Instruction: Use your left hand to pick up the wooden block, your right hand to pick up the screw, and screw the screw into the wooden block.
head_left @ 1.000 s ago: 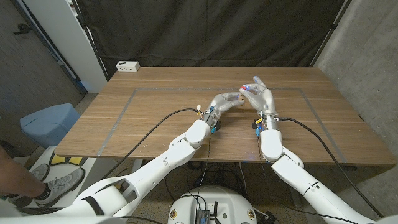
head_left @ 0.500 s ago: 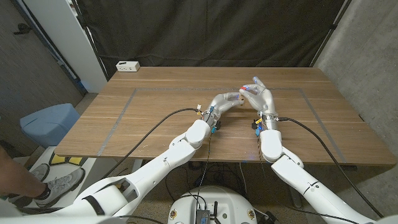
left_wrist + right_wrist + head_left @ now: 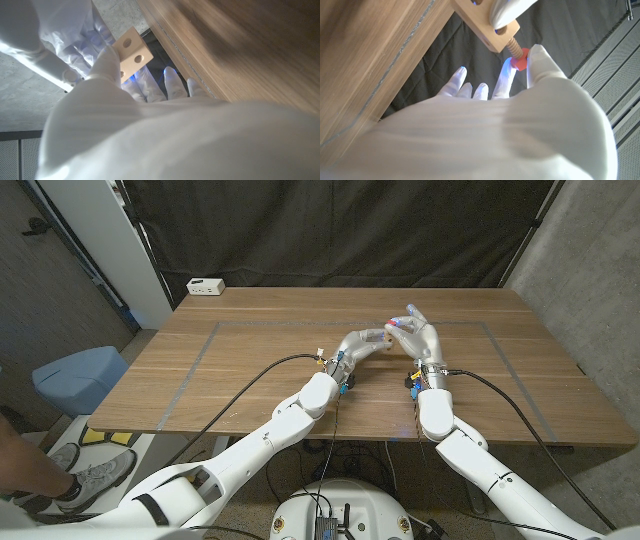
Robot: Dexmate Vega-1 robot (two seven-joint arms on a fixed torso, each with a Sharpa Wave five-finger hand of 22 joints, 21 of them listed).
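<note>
My left hand (image 3: pixel 150 135) holds the pale wooden block (image 3: pixel 132 54), 2 holes showing, while my right hand (image 3: pixel 495 125) pinches the red-headed screw (image 3: pixel 518 58), threaded into the block.

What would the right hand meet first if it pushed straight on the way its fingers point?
Probably nothing on the table. In the head view the right hand points away over bare wooden table toward the black curtain. The wooden block and screw sit beside its fingertips; depth is unclear.

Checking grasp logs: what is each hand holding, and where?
Left hand grips the pale wooden block by its sides; right hand pinches the wooden screw's red head.
</note>
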